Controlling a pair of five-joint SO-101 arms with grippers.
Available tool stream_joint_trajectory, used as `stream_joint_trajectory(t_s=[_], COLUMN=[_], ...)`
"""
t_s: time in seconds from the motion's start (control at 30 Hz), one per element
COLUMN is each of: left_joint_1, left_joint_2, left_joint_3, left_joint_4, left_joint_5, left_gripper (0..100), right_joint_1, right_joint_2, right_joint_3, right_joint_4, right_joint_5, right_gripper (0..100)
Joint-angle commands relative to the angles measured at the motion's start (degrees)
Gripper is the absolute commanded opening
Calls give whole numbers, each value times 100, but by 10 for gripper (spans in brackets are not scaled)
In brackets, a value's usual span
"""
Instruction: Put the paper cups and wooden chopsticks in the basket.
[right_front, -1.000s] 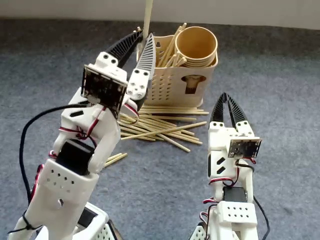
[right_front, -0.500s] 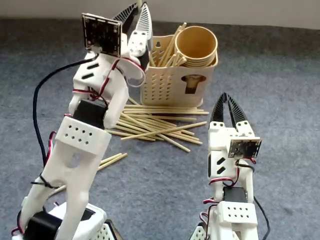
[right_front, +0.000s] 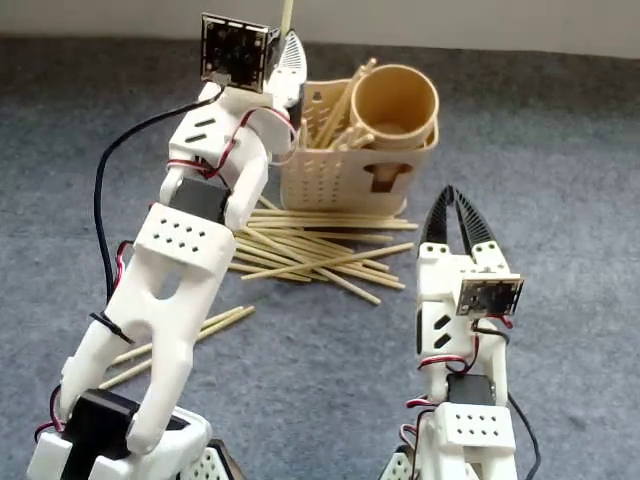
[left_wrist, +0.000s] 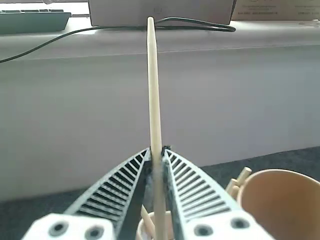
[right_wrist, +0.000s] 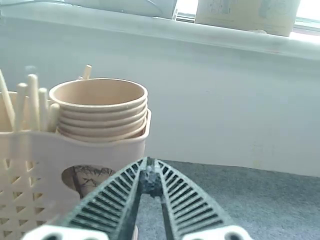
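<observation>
While left fingers pinch chopstick upright above basket edge, right fingers closed.

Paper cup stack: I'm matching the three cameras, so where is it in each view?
High view: paper cup stack in the basket's right end, beyond the right gripper.
Left wrist view: its rim beside the left gripper, which grips a chopstick.
Right wrist view: stack in the basket, just ahead of the right gripper.
Shared landmark: the standing chopsticks beside the cups.

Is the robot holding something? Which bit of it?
The left gripper pinches one wooden chopstick by its lower part. The right gripper holds nothing.
</observation>
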Motion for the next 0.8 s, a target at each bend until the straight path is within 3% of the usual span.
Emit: stream_joint_trajectory(t_s=[0.0, 0.53, 0.77], left_joint_1=[-31, 145, 453], left_joint_2=[-40, -92, -1209], left_joint_3=[-163, -699, -462], left_joint_4=[-369, -325, 993], left_joint_5=[53, 62, 53], left_gripper=[6, 6, 6], right_joint_1=[31, 31, 31], right_joint_2=[-48, -48, -48], right_joint_3=[593, 593, 593], right_joint_4=[-101, -101, -101], right_joint_5=[9, 9, 9], right_gripper=[5, 5, 5])
